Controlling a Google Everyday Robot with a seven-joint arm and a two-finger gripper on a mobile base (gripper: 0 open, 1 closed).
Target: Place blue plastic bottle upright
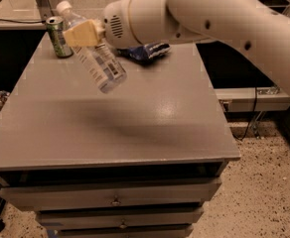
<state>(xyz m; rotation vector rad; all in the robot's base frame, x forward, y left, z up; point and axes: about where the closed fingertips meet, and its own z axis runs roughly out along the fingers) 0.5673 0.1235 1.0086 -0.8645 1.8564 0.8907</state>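
Note:
The blue plastic bottle (98,58) is clear, with a white cap at its upper left and a pale printed label. It hangs tilted in the air above the back left part of the grey table (135,133), cap up and to the left. My gripper (81,33) is shut on the bottle's upper part, its cream fingers (80,34) clamped around it just below the neck. The large white arm (209,19) reaches in from the upper right.
A green drink can (58,36) stands upright at the back left corner, close to the bottle's cap. A dark blue crinkled snack bag (147,51) lies at the back, partly behind the arm. Drawers (115,197) sit below the tabletop.

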